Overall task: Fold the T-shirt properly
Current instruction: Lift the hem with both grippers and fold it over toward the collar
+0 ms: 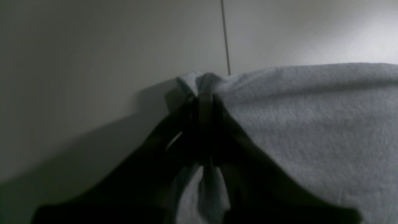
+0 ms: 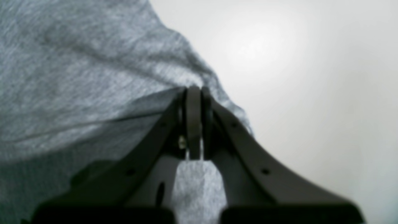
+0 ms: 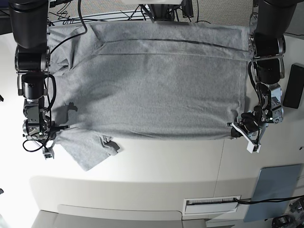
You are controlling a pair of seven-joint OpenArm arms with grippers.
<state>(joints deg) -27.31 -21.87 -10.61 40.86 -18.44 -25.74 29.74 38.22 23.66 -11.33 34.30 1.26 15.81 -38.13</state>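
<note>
The heather-grey T-shirt [image 3: 156, 85] lies spread out on the white table [image 3: 156, 175], with no lettering showing. One sleeve [image 3: 90, 149] sticks out at the lower left. My left gripper [image 3: 233, 128] is at the shirt's lower right corner. In the left wrist view it [image 1: 203, 93] is shut on a bunched fold of the grey cloth [image 1: 311, 124]. My right gripper [image 3: 58, 127] is at the shirt's left edge, just above the sleeve. In the right wrist view it [image 2: 194, 93] is shut on the edge of the fabric [image 2: 77, 77], and a strip of cloth shows between the fingers.
A black flat object [image 3: 294, 85] lies at the table's right edge. A blue-grey panel [image 3: 275, 192] sits at the lower right. A white labelled strip [image 3: 211, 203] is set along the front edge. Cables hang behind the shirt's top edge.
</note>
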